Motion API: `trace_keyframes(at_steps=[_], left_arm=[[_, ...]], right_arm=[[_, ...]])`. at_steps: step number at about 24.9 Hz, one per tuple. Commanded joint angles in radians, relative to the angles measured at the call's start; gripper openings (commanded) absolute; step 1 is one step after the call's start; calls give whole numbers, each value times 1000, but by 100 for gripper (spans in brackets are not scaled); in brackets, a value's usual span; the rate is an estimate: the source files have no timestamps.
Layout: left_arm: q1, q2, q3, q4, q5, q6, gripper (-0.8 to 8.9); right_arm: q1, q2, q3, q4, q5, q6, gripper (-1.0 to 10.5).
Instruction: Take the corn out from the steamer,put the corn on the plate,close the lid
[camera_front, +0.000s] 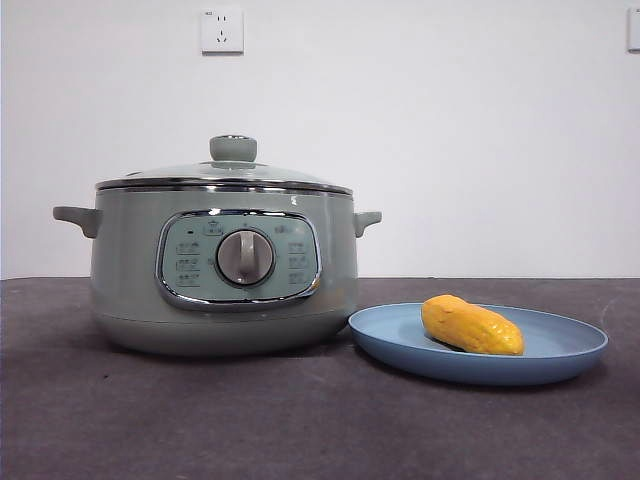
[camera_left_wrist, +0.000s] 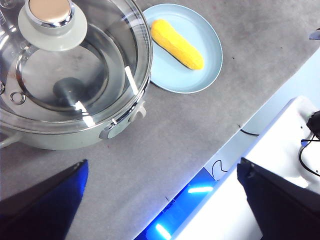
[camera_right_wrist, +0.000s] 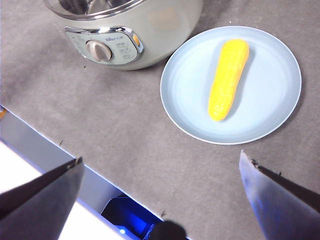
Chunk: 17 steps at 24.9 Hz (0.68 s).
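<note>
— Grey surface (camera_front: 250, 420) carries everything; we see the corn (camera_front: 472, 325) on the plate (camera_front: 560, 350), the lid (camera_front: 225, 175) shut on the steamer (camera_front: 130, 290).

— Agreed; our left hand (camera_left_wrist: 162, 200) and right hand (camera_right_wrist: 160, 200) hang open, empty, only partly in frame.

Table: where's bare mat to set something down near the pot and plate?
The grey table lies bare in front of the steamer and the plate, towards the near edge. On the plate, room remains either side of the corn. It is crowded where the plate's rim meets the steamer's base. The lid covers the steamer.
</note>
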Motion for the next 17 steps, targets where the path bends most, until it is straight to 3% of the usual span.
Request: trace_keyframes(at_steps=[1,3,8,17], left_arm=[[-1,0,0,-46,0,14,429],[-1,0,0,-46,0,14,329],[-1,0,0,-45,0,36,-18],[-1,0,0,-21,0,38,-4]], right_arm=[[2,0,-8,3,-2,-8,491],[2,0,-8,3,-1,-8,380],[2,0,-8,3,-1,-8,-24],[2,-1,-8,3,5,-5,1]])
